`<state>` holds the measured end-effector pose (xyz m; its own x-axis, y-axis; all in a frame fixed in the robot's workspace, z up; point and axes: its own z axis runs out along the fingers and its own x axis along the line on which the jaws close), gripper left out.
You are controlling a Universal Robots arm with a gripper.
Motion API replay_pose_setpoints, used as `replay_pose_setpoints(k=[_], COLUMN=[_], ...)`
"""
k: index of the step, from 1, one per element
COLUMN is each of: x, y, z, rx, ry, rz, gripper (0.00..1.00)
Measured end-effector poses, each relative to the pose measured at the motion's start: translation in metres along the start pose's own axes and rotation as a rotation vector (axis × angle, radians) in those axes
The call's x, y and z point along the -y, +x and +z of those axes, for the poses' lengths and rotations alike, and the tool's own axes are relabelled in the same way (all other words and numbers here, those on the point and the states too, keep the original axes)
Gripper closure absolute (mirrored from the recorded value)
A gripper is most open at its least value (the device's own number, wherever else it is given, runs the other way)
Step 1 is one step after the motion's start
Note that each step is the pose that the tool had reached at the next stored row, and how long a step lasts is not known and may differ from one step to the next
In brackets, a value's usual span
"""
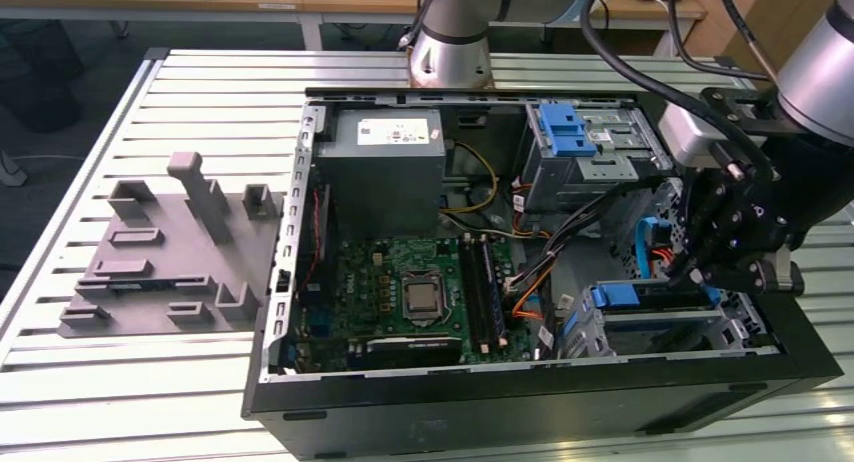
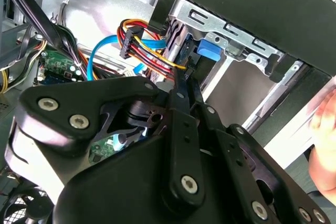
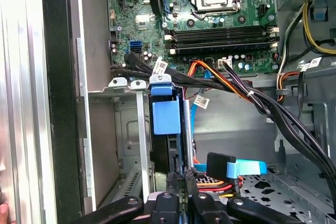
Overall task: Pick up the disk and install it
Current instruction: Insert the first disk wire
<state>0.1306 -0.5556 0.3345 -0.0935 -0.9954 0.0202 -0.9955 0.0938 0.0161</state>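
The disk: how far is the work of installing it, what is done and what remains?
Done: the disk is off its pickup place and stands on edge inside the drive cage, its blue carrier at the cage's opening. In hand: the gripper has its jaws closed on the disk's edge. Left: release is not yet done; whether the disk is fully seated cannot be told.

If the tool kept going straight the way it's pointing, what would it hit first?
Most likely the disk standing on edge in its metal bay: in the first wrist view the tool sits right at the disk's near edge, though depth is hard to judge.
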Motion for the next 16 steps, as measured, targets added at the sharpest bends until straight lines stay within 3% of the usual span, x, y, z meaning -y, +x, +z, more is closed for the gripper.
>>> replay_pose_setpoints(k=[16], x=[0.0025], y=[-0.0002], z=[0.0005], rx=[-0.002], ry=[-0.0132], rz=[0.0], gripper=[0.84])
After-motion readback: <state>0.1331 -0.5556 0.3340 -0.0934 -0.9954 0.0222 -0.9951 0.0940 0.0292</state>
